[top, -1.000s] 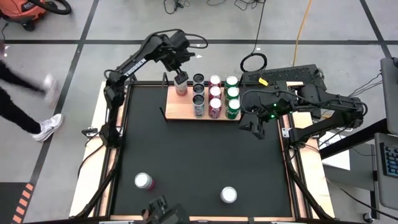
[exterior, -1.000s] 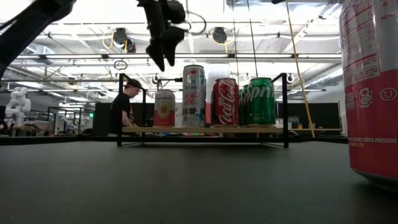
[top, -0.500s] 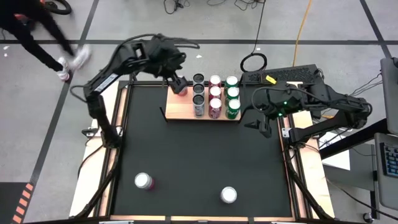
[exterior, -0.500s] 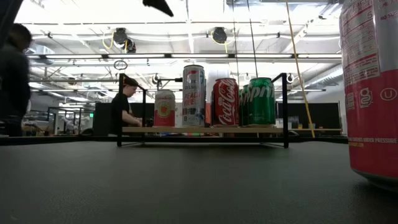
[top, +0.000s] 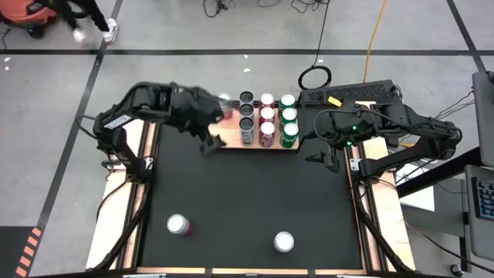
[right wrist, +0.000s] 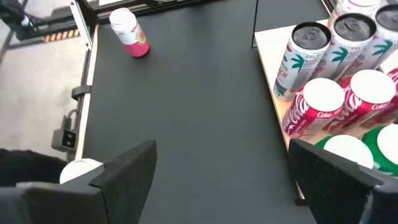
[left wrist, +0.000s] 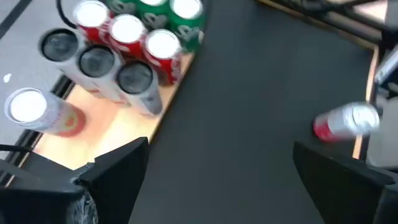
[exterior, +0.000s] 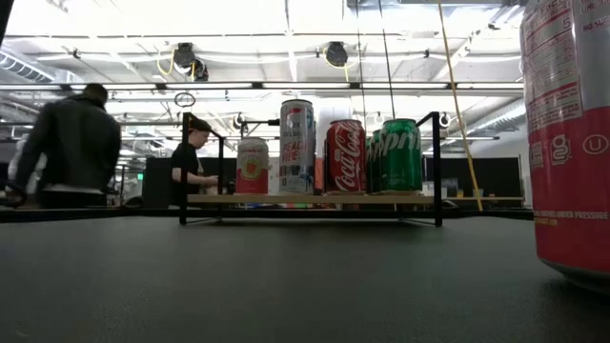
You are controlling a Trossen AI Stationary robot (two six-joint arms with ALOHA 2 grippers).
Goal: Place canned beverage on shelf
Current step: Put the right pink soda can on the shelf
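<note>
- On the shelf (top: 231, 139), at the far end of the black mat (top: 247, 193): three full rows of cans (top: 267, 114), dark, red and green, plus a lone pink can (left wrist: 46, 112) upright in the back corner of the fourth, leftmost row.
- Above the shelf's front left corner: left gripper (top: 208, 144), fingers spread wide, nothing between them, well clear of the pink can.
- Off the shelf's right end, over the mat's right edge: right gripper (top: 320, 158), likewise spread and empty, seemingly waiting.
- Loose on the near half of the mat, well apart from each other and from the shelf: a pink-bottomed can (top: 178, 225) on the left, a silver-topped can (top: 284, 242) on the right, both upright.
- Beyond the table, in the low view: two people (exterior: 67, 143) in the workshop, none near the arms.
- Reads as the gap between one placement and the next fetch: shelf nearly stocked, bare board left only in front of the pink can.
- Calls next, most likely, for a reach across the mat to the pink-bottomed can, nearest the left arm; fingers lowered either side of it, closed around its middle, lifted straight up.
- Demands care on the return: narrow slot beside the dark row, so a level carry and a gentle set-down to avoid toppling neighbours.
</note>
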